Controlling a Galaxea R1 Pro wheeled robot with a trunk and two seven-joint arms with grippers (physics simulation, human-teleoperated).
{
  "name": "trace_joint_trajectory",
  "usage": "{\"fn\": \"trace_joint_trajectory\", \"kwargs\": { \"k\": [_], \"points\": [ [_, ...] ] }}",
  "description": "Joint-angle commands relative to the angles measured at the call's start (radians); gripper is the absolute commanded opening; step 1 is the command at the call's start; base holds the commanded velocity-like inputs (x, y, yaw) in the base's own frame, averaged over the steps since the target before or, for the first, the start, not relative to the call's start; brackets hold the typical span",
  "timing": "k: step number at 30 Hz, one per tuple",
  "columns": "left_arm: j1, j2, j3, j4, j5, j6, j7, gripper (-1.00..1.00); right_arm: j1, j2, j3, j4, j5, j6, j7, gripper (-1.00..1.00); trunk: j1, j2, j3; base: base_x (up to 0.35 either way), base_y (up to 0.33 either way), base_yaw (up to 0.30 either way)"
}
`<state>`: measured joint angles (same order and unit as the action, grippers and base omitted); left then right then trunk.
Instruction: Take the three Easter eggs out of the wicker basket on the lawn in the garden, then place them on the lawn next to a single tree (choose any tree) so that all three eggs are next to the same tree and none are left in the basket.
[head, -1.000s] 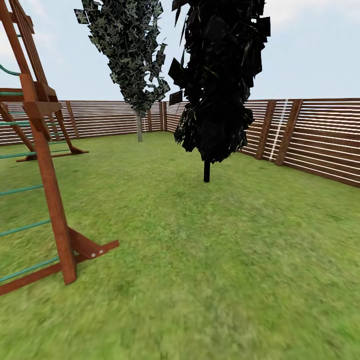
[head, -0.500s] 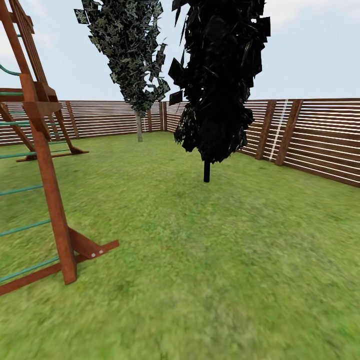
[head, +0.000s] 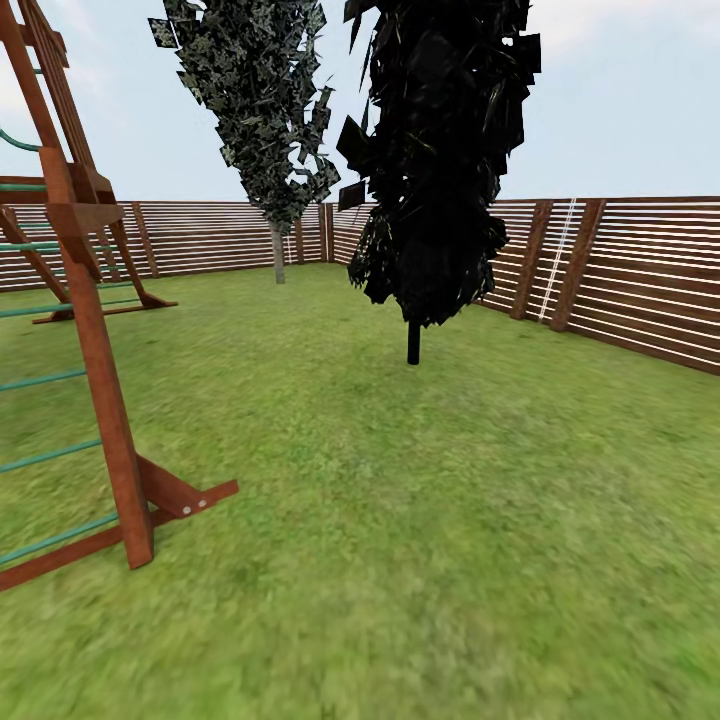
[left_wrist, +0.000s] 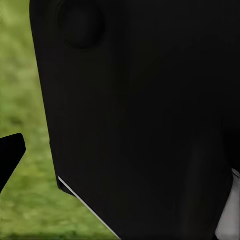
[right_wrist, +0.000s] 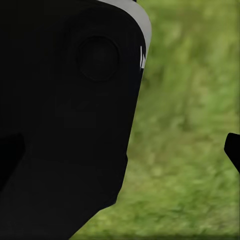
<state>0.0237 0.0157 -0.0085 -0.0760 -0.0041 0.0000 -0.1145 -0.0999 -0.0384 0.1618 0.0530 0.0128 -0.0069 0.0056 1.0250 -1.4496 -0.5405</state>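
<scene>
The head view looks across the mottled green grass lawn (head: 450, 520) of the garden, ringed by a brown horizontal-slat wooden fence (head: 640, 280) along the far and right sides. A near-black narrow cone-shaped tree (head: 435, 160) stands at centre, in the middle distance, on a thin dark trunk. Further off and to its left, close to the far fence, stands a dark grey-green cone-shaped tree (head: 260, 110) with a pale trunk. At near left is a red-brown wooden climbing frame with teal rungs (head: 95, 350), its foot braced on the grass.

In the left wrist view a large black robot body panel (left_wrist: 145, 120) covers most of the grass; the right wrist view shows a similar black panel (right_wrist: 65, 120) over grass. Whether either arm's fingers are released or clenched cannot be told.
</scene>
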Motion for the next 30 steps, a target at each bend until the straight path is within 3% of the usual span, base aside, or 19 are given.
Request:
{"fn": "trace_joint_trajectory", "kwargs": {
  "k": [1,30],
  "points": [
    [0.001,0.0,-0.001,-0.002,-0.001,0.0,-0.003,1.0,-0.001,0.0,0.005,0.002,0.001,-0.001,0.001,1.0,0.0,0.0,-0.001,0.0,0.0,0.0],
    [0.001,0.0,-0.001,-0.002,-0.001,0.0,-0.002,1.0,-0.001,0.0,0.005,0.002,0.001,-0.001,0.001,1.0,0.0,0.0,-0.001,0.0,0.0,0.0]
  ]
}}
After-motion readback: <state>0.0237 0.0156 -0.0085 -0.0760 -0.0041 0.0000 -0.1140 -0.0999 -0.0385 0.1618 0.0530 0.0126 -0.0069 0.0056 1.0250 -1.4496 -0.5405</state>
